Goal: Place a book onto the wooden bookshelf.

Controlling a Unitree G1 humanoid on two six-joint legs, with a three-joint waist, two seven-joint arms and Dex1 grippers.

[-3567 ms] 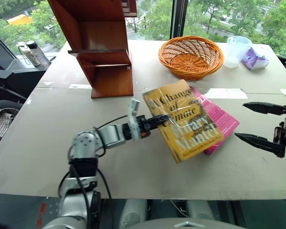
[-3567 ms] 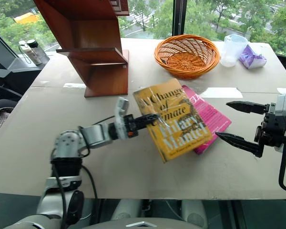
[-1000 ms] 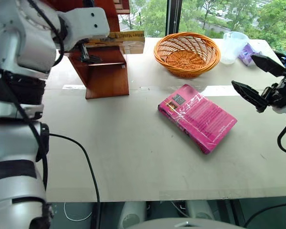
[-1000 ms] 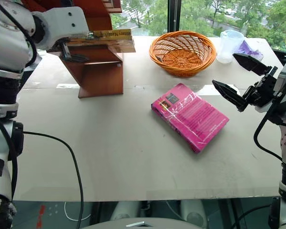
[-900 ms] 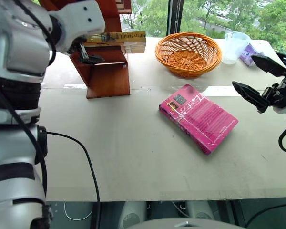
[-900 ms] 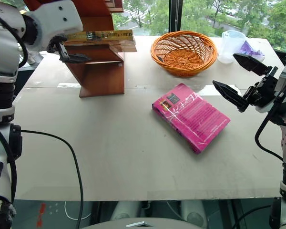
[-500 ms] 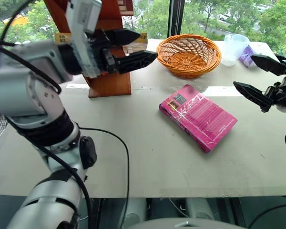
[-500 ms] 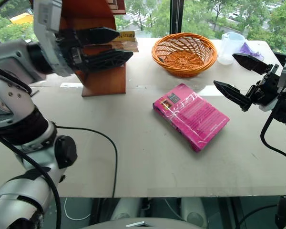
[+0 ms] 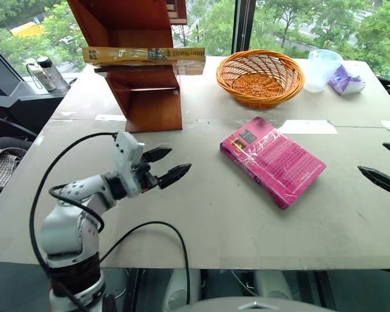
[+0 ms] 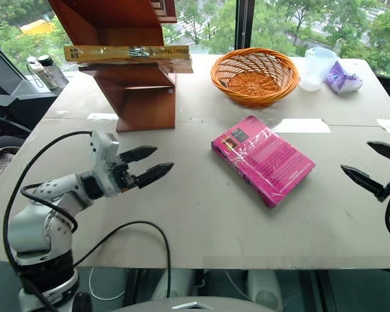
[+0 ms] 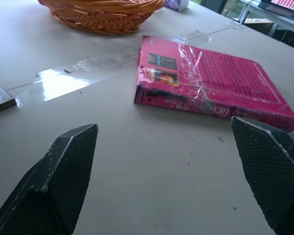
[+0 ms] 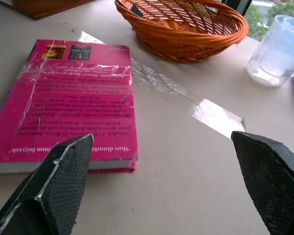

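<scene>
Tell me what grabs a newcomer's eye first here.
The magenta-pink book lies flat mid-table, brightest thing in sight. Behind it sits the orange wicker basket. To the left, the yellow book lies flat on a shelf of the wooden bookshelf, overhanging both sides.

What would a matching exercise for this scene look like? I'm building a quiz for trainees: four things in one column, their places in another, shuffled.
Things:
1. yellow book
2. pink book
3. wicker basket
4. clear plastic cup

Places:
A. flat on the table, between the two grippers
B. far right of the table, beside a purple packet
C. lying flat on a shelf of the wooden bookshelf
D. far side of the table, between bookshelf and cup

Pairs: 1-C, 2-A, 3-D, 4-B
</scene>
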